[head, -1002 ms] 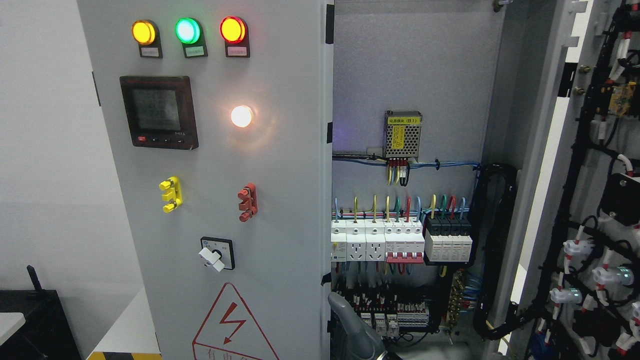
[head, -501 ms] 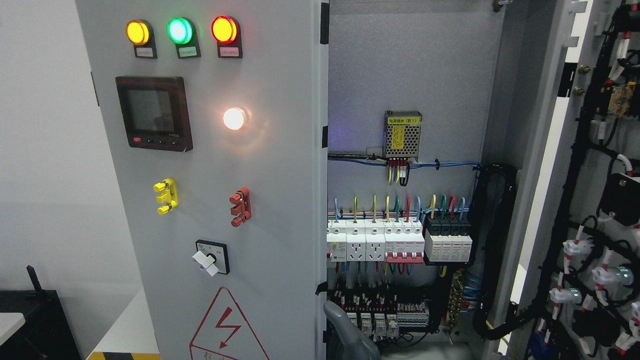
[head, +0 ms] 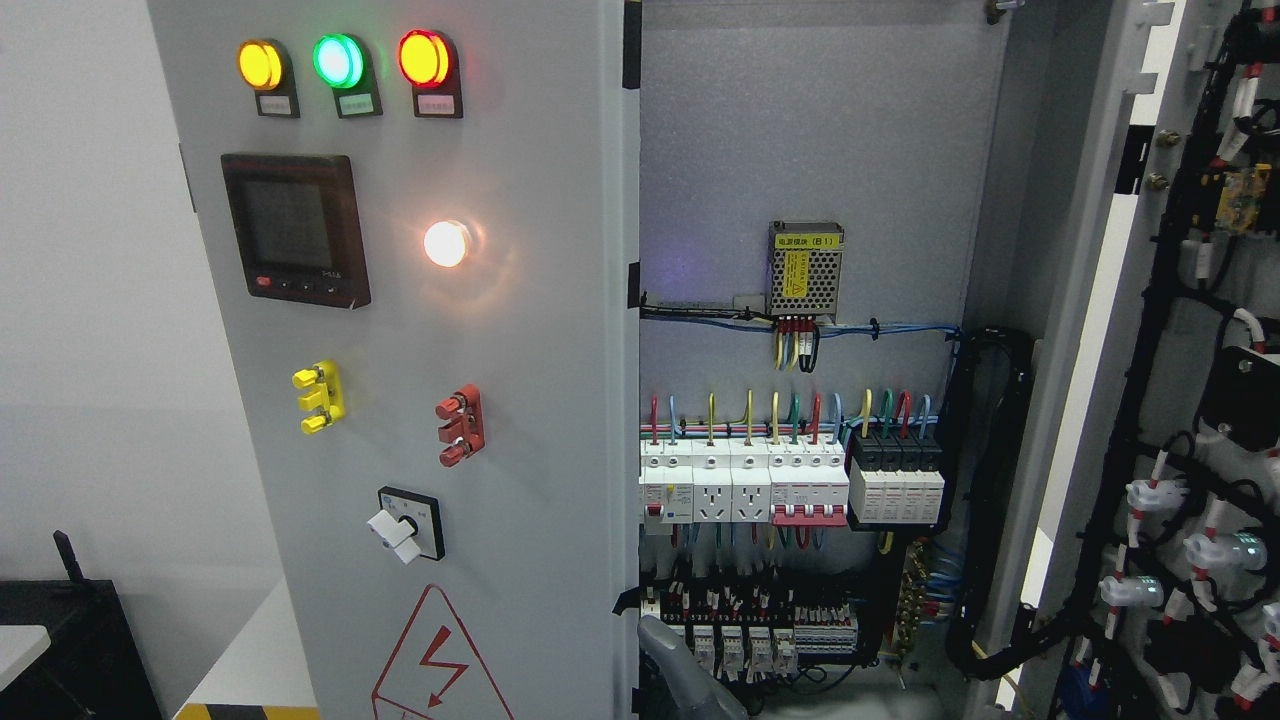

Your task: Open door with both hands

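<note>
At six o'clock, nearest the camera, a grey robot hand [head: 680,665] is poking up just beside the free edge of the left door [head: 520,400]; which arm it belongs to, and how far its fingers are spread, cannot be told. Toward nine o'clock that door is standing ajar, carrying lit indicator lamps [head: 340,62] and a meter [head: 295,230]. Farther back, breakers [head: 790,485] are showing inside the cabinet, while the right door [head: 1180,400] is hanging wide open at three o'clock.
</note>
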Available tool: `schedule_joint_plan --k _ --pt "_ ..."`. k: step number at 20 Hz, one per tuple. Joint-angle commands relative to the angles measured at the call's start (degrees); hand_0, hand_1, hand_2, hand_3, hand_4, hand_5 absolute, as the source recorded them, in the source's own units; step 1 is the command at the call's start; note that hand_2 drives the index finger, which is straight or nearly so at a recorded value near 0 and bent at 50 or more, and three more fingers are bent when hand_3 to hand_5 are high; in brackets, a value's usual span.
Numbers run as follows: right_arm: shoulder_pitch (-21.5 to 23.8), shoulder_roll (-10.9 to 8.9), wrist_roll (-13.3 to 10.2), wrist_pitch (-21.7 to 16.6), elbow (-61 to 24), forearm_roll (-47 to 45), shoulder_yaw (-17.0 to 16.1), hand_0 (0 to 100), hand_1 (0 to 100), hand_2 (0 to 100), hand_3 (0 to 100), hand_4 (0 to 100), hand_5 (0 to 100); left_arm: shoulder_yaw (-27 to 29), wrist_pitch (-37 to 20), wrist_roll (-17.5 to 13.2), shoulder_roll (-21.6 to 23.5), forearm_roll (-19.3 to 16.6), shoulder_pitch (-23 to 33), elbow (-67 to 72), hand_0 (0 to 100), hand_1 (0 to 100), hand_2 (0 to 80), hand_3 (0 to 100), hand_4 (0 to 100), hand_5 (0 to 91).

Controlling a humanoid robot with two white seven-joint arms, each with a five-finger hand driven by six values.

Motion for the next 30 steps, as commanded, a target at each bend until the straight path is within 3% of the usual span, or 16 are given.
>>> schedule_joint_plan --k 1,14,17,30 --pt "1.1 0.18 0.0 0.0 -4.0 -1.9 2.1 23 0 0 0 0 0 0.0 0.1 0.0 0.0 0.0 0.0 0.0 0 0 0.0 0 3 0.0" --pt "3.7 -0.09 1.6 0.0 -6.3 -1.9 3.4 23 0 0 0 0 0 0.0 0.1 0.0 0.0 0.0 0.0 0.0 0 0 0.0 0 3 0.0" --pt "4.6 -1.14 3.1 0.0 -7.3 -1.9 3.9 23 0 0 0 0 0 0.0 0.1 0.0 0.0 0.0 0.0 0.0 0 0 0.0 0 3 0.0" --pt "6.7 -1.14 3.3 0.1 -8.6 -1.9 6.3 23 0 0 0 0 0 0.0 0.1 0.0 0.0 0.0 0.0 0.0 0 0 0.0 0 3 0.0"
